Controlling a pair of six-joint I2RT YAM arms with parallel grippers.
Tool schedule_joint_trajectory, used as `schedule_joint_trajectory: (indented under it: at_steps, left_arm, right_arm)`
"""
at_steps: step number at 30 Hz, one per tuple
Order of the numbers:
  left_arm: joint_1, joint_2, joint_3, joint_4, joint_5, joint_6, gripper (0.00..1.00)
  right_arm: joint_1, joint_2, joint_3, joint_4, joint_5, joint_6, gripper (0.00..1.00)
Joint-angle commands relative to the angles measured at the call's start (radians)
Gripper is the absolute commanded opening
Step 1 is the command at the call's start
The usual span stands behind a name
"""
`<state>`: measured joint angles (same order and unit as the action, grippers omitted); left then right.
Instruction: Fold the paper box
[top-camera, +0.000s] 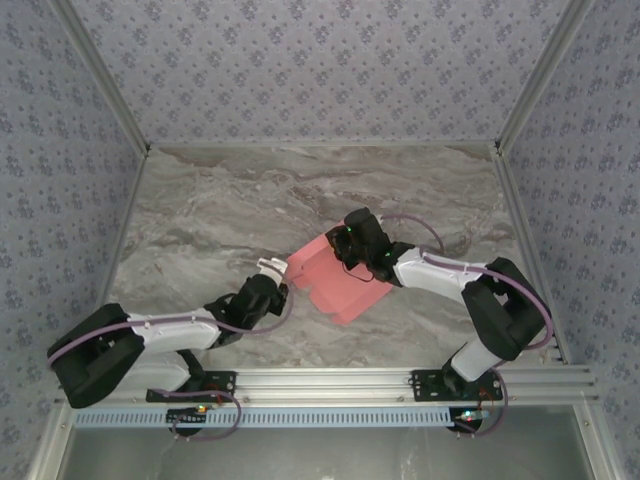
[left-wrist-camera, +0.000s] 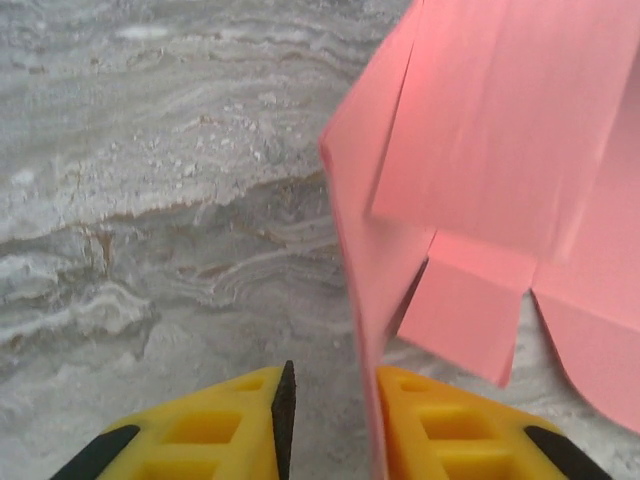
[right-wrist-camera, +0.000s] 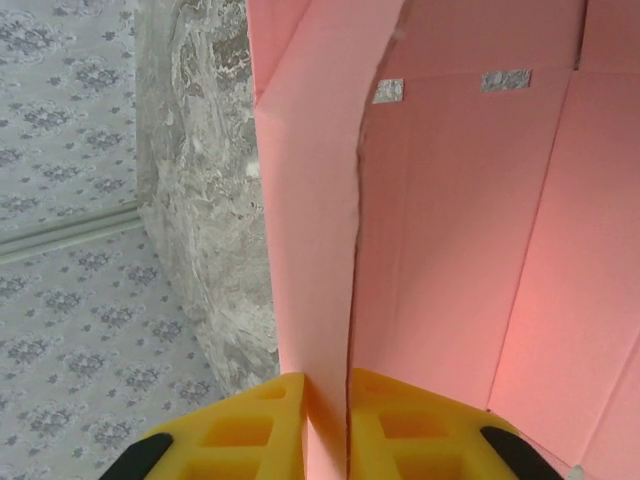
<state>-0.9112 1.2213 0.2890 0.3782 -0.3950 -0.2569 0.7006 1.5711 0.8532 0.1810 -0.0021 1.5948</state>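
Note:
The paper box (top-camera: 340, 285) is a salmon-pink die-cut card sheet, partly raised off the middle of the marble table. My right gripper (top-camera: 338, 240) holds its far edge. In the right wrist view its yellow fingers (right-wrist-camera: 328, 385) are shut on an upright folded flap of the box (right-wrist-camera: 460, 220). My left gripper (top-camera: 272, 268) sits at the sheet's left corner. In the left wrist view it (left-wrist-camera: 335, 375) stands open. A thin edge of the box (left-wrist-camera: 500, 150) rests against its right finger (left-wrist-camera: 420, 410), with a gap to the left finger.
Marble tabletop (top-camera: 220, 210) runs free to the left and back. Patterned walls (top-camera: 60, 150) close in the left, back and right sides. A metal rail (top-camera: 340, 382) carrying both arm bases runs along the near edge.

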Motion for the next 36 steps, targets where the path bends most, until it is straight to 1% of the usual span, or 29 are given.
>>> schedule_joint_trajectory:
  at_steps: [1, 4, 9, 13, 17, 21, 22, 23, 26, 28, 30, 32, 34, 36]
  left_arm:
    - [-0.005, -0.062, -0.026, 0.02, 0.05, -0.031, 0.26]
    - [-0.005, -0.106, -0.07, 0.034, 0.084, -0.055, 0.26]
    - [-0.003, -0.132, -0.109, 0.051, 0.065, -0.072, 0.27]
    - [-0.004, -0.061, -0.09, 0.093, 0.071, -0.064, 0.33]
    - [-0.003, 0.029, -0.038, 0.124, 0.137, -0.063, 0.34]
    - [-0.003, 0.041, -0.015, 0.13, 0.163, -0.072, 0.35]
    - [-0.003, 0.021, -0.02, 0.126, 0.161, -0.073, 0.39]
    - [-0.003, -0.009, -0.026, 0.115, 0.161, -0.076, 0.47]
    - [0.003, -0.17, -0.052, 0.036, 0.157, -0.083, 0.67]
    - [0.022, -0.316, -0.071, -0.037, 0.158, -0.085, 0.71]
    - [0.062, -0.468, -0.084, -0.127, 0.186, -0.09, 0.74]
    - [0.134, -0.596, -0.098, -0.201, 0.216, -0.12, 0.77]
    - [0.212, -0.641, -0.11, -0.222, 0.275, -0.149, 0.79]
    - [0.287, -0.606, -0.112, -0.198, 0.387, -0.176, 0.78]
  right_arm:
    - [-0.009, 0.015, -0.024, -0.043, 0.048, 0.04, 0.16]
    - [-0.01, 0.022, -0.019, -0.045, 0.053, 0.052, 0.16]
    - [-0.006, 0.032, -0.008, -0.054, 0.059, 0.066, 0.15]
    - [-0.002, 0.031, 0.006, -0.087, 0.081, 0.083, 0.14]
    - [0.001, 0.029, 0.012, -0.117, 0.106, 0.081, 0.14]
    - [0.0, 0.036, 0.008, -0.128, 0.101, 0.062, 0.14]
    - [-0.002, 0.038, 0.01, -0.129, 0.093, 0.041, 0.14]
    - [-0.003, 0.041, 0.02, -0.137, 0.081, 0.0, 0.15]
    - [-0.012, 0.046, 0.079, -0.205, 0.055, -0.181, 0.15]
    - [-0.015, 0.047, 0.1, -0.236, 0.047, -0.285, 0.15]
    - [-0.023, 0.052, 0.109, -0.248, 0.025, -0.36, 0.15]
    - [-0.029, 0.056, 0.103, -0.232, -0.009, -0.415, 0.15]
    - [-0.033, 0.064, 0.102, -0.214, -0.043, -0.451, 0.14]
    - [-0.033, 0.073, 0.101, -0.21, -0.059, -0.461, 0.14]
